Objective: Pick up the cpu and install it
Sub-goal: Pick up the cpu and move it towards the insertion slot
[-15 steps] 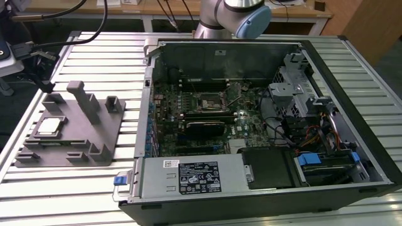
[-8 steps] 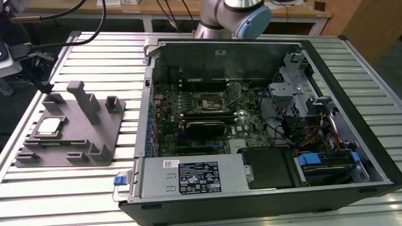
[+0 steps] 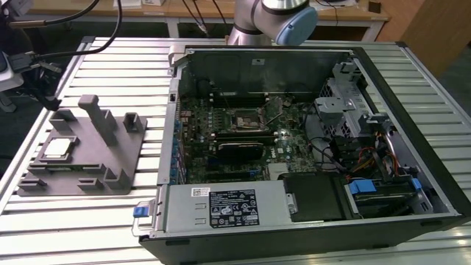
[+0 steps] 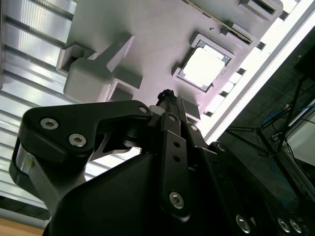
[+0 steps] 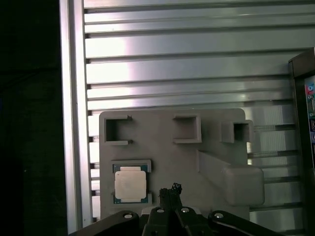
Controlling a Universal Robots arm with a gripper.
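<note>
A slatted metal table [image 3: 110, 55] is seen under everything, and an open computer case [image 3: 257, 243] is laid on it, well apart from the gripper. Inside the case a black square socket [image 3: 244, 118] is seen on the board, with nothing seated in it.

A grey plastic tray [image 5: 162, 157] is set on the table directly under the gripper [image 5: 171, 189]. The gripper's fingers are pressed together and nothing is pinched between them. In both wrist views the tips are hung above the tray's bare floor, touching nothing.

The cpu [image 5: 130, 186] is held in a square recess of the tray, just beside and below the fingertips, apart from them. It is laid flat with its metal top turned upward. Being square, no long axis can be told; its edges are lined up with the tray's edges. A pale silver-grey lid is shown, rimmed by a thin green border, and it is washed bright in the second wrist view [image 4: 204, 66].
</note>
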